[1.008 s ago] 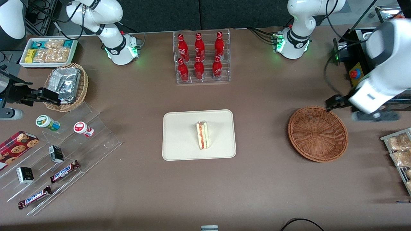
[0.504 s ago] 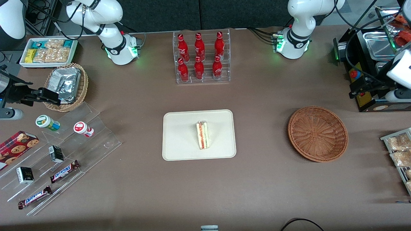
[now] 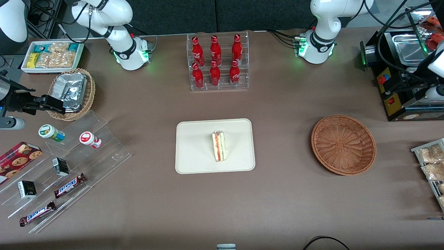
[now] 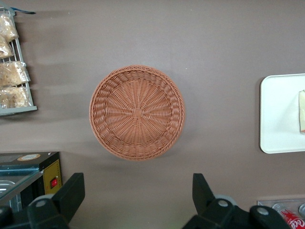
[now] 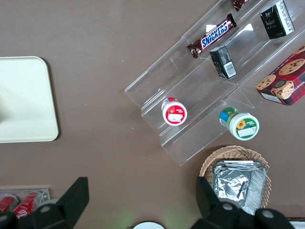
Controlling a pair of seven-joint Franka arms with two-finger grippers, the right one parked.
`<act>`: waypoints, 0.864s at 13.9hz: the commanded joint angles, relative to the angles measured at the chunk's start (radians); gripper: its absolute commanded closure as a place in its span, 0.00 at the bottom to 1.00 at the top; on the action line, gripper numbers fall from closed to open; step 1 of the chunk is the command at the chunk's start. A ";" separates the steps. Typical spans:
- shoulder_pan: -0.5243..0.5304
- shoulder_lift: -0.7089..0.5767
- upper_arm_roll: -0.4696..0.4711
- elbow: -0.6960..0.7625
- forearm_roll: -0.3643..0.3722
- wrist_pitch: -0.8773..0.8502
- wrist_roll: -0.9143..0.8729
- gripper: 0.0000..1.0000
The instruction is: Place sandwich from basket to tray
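I find the sandwich (image 3: 219, 146) resting on the cream tray (image 3: 194, 146) at mid-table, standing on edge with its red and green filling visible. The reddish-brown wicker basket (image 3: 343, 144) sits well apart, toward the working arm's end. My gripper (image 4: 138, 200) hangs high above the basket, fingers spread wide (nothing held).

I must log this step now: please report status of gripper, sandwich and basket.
Gripper open, holding nothing, high above the basket. Sandwich lies on the tray. Basket holds nothing. Nothing in the way.
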 commanded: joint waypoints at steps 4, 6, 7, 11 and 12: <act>-0.015 0.012 0.008 0.052 0.006 -0.090 0.009 0.00; -0.016 0.016 -0.003 0.054 0.006 -0.085 -0.002 0.00; -0.016 0.022 -0.004 0.051 0.006 -0.085 0.000 0.00; -0.016 0.025 -0.007 0.055 0.001 -0.090 0.011 0.00; -0.016 0.027 -0.007 0.055 0.001 -0.088 0.009 0.00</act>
